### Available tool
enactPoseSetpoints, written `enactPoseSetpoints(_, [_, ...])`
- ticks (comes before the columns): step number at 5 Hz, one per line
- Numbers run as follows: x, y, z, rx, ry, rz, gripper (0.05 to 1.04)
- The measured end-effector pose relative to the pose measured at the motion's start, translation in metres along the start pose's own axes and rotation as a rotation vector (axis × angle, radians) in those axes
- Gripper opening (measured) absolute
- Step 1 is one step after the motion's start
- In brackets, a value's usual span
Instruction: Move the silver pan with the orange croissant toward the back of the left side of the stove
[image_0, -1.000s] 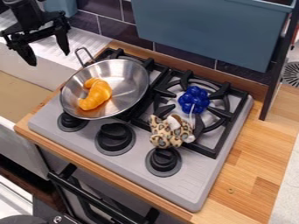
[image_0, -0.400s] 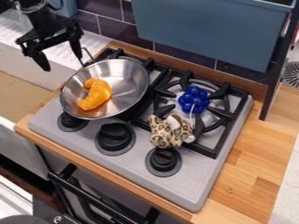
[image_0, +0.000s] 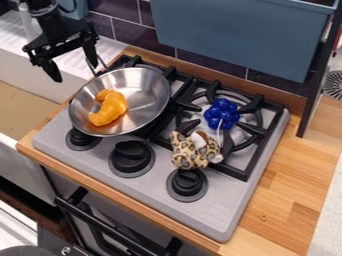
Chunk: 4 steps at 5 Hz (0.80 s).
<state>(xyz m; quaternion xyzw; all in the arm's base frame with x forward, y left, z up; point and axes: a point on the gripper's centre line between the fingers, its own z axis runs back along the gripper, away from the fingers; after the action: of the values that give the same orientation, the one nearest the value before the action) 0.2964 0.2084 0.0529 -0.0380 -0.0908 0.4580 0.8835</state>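
Note:
The black gripper (image_0: 75, 73) hangs at the upper left, open and with nothing between its fingers, close to the wire handle of a steel pan. That pan (image_0: 143, 95) rests on the left side of the stove and holds an orange croissant-shaped toy (image_0: 110, 108). On the right burner lies a blue bunch of round shapes (image_0: 222, 114). A leopard-spotted plush toy (image_0: 194, 150) sits at the front edge of the right grate, behind a knob.
The grey stove (image_0: 220, 215) has several black knobs along its front, set in a wooden counter (image_0: 284, 185). A blue-grey box (image_0: 234, 35) hangs over the back. The sink (image_0: 27, 105) lies left, and a dark upright panel (image_0: 320, 80) stands right.
The gripper has moved right and slightly down, nearer to the pan's handle. The pan and the toys have stayed where they were.

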Motion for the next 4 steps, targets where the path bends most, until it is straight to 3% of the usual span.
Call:
enactPoseSetpoints(2, [-0.0009,-0.0009,-0.0072,0.034,-0.014,0.003,0.998])
enactPoseSetpoints(3, [-0.0009,-0.0006,-0.0078,0.034,-0.021,0.005,0.948])
enactPoseSetpoints(4, [-0.0059,0.0008,-0.0129,0.031,-0.012,-0.011,0.677])
